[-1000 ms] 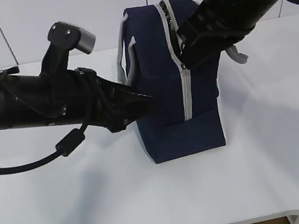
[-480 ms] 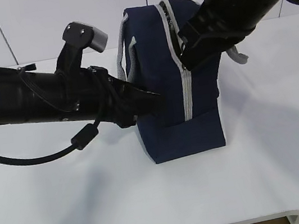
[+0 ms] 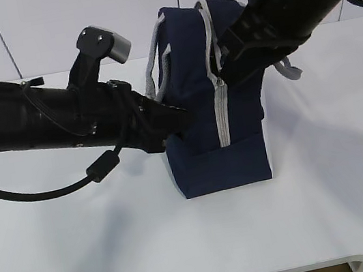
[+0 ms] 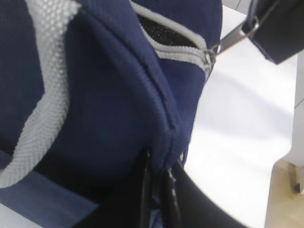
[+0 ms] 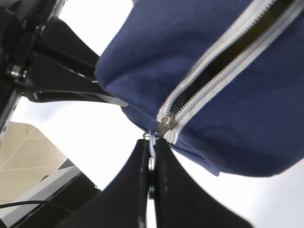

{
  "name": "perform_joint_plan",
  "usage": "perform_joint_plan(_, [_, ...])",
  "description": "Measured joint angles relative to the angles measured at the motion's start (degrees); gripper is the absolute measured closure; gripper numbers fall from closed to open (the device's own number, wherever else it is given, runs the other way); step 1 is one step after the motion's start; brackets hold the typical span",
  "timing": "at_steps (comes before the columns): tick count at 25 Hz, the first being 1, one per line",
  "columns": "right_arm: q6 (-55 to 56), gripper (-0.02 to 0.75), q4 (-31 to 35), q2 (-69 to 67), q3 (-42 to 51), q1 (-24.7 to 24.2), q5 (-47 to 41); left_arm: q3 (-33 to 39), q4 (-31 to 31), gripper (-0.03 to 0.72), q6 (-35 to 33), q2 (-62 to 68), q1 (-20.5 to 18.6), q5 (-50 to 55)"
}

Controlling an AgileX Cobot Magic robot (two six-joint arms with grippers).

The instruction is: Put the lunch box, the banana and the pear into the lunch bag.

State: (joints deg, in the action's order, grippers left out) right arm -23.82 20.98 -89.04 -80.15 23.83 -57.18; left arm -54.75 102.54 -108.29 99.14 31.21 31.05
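Pinching lunch bag (image 3: pixel 212 114) fabric, white table (image 3: pixel 331 209)

Since half a second ago, the large navy fabric lunch bag (image 3: pixel 211 97) with grey webbing handles has stayed upright, its top shifting slightly toward 3 o'clock in the exterior view. The grey zipper's slider (image 3: pixel 218 83) sits as high as before, with the right pincer (image 5: pixel 151 147) pinching its ring pull (image 5: pixel 151 142). A second ago the left arm reached less far toward 3 o'clock; it has since pushed in against the bag's side.
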Motion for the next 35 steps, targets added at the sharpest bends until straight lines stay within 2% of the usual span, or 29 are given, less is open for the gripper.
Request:
perform_joint_plan(5, [1.1, 0.720, -1.3, 0.0, -1.3, 0.0, -0.7, 0.0, 0.1, 0.696, 0.0, 0.0, 0.0, 0.0])
perform_joint_plan(14, [6.7, 0.720, -8.6, -0.6, -7.5, 0.0, -2.7, -0.4, 1.0, 0.697, 0.0, 0.0, 0.0, 0.3])
perform_joint_plan(35, [10.1, 0.720, -12.0, -4.6, -13.4, 0.0, 2.8, -0.7, 1.4, 0.697, 0.1, 0.0, 0.0, 0.1])
